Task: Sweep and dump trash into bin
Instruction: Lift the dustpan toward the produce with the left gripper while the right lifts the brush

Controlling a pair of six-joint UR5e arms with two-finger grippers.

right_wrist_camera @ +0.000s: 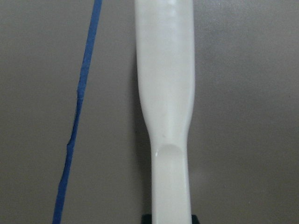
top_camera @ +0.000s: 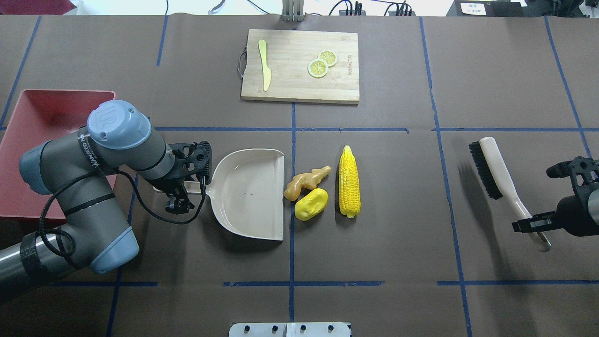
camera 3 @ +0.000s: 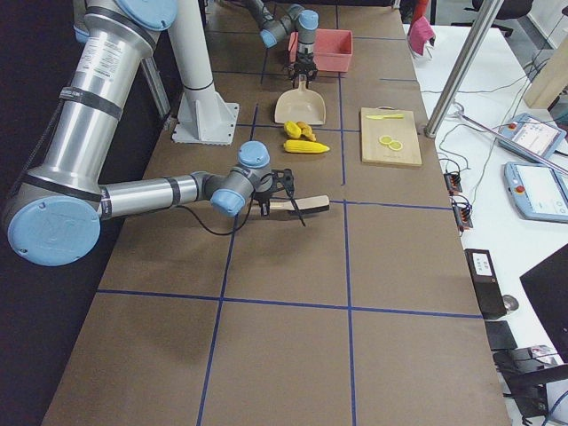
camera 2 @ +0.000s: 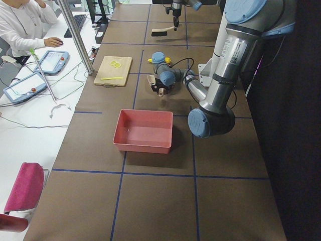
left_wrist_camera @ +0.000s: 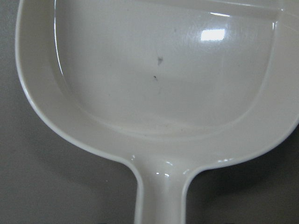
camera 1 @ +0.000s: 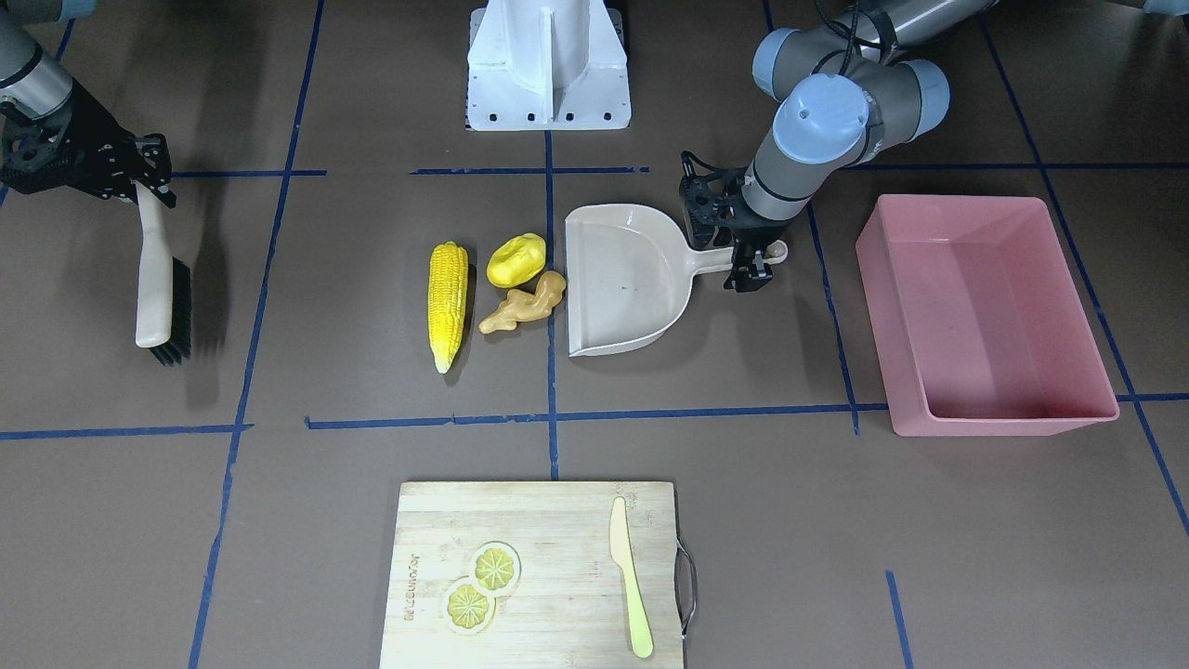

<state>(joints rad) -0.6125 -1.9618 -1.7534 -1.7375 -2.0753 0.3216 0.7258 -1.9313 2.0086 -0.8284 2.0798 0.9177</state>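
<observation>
The trash lies mid-table: a long corn cob (top_camera: 349, 181) (camera 1: 448, 305), a lumpy yellow potato-like piece (top_camera: 311, 204) (camera 1: 516, 260) and a tan ginger root (top_camera: 306, 182) (camera 1: 525, 303). A beige dustpan (top_camera: 248, 194) (left_wrist_camera: 159, 70) rests on the table with its open edge next to the ginger and the potato piece. My left gripper (top_camera: 180, 187) (camera 1: 752, 258) is closing on the dustpan's handle. The pink bin (top_camera: 28, 140) (camera 1: 1003, 420) stands beyond that arm and is empty. My right gripper (top_camera: 538, 229) (camera 1: 139, 186) is shut on the handle of a brush (top_camera: 491, 171) (right_wrist_camera: 166, 93), far to the side of the corn.
A wooden cutting board (top_camera: 299, 84) at the far table edge holds two lemon slices (top_camera: 322, 64) and a pale yellow knife (top_camera: 265, 70). The white robot base (camera 1: 548, 65) stands at the near edge. Blue tape lines cross the brown table.
</observation>
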